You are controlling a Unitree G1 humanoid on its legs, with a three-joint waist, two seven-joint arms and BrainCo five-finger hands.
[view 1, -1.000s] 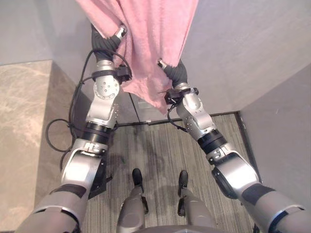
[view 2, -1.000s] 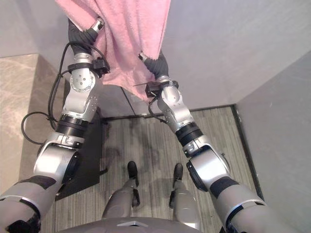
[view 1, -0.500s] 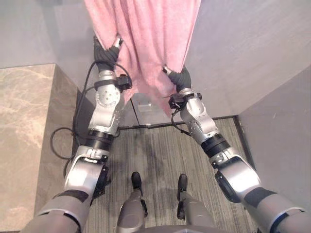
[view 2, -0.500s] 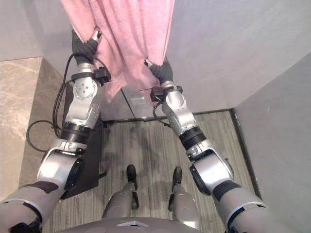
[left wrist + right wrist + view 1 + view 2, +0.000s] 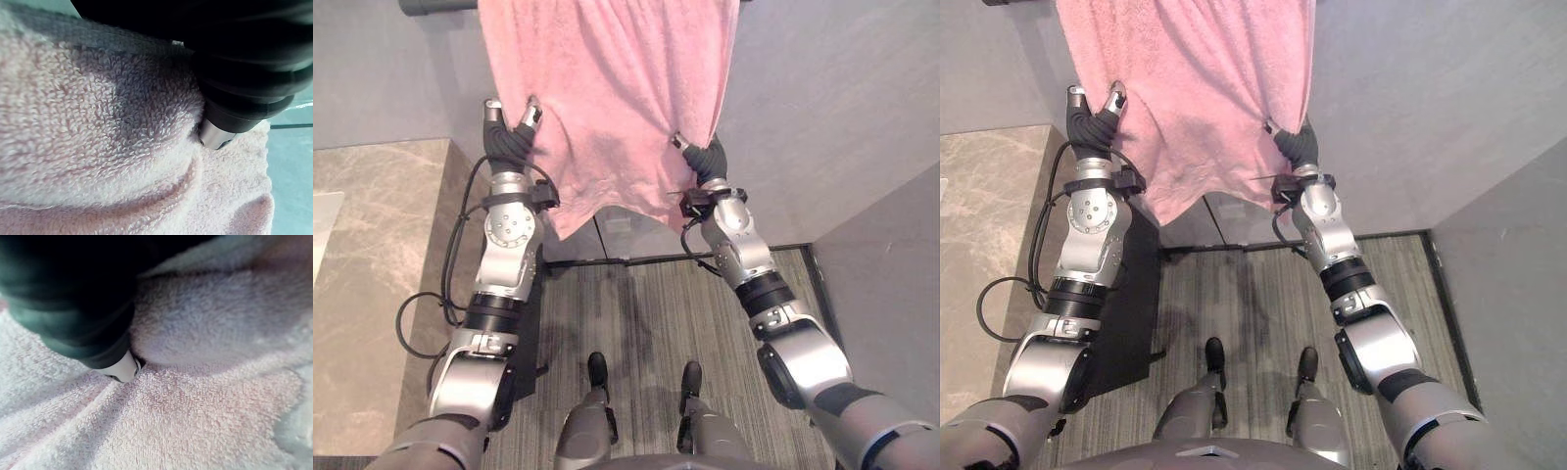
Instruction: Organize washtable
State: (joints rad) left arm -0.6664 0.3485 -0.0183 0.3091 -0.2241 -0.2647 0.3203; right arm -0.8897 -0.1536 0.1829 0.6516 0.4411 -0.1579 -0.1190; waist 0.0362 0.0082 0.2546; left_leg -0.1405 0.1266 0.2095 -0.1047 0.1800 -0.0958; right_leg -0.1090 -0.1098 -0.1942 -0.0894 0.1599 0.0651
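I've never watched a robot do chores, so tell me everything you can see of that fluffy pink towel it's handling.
The pink terry towel looks soft, with a looped pile and no pattern. It hangs broad against the grey wall from a dark rail at the top, and its lower edge sags unevenly. The left hand and right hand each pinch one side, and folds radiate from both grips.
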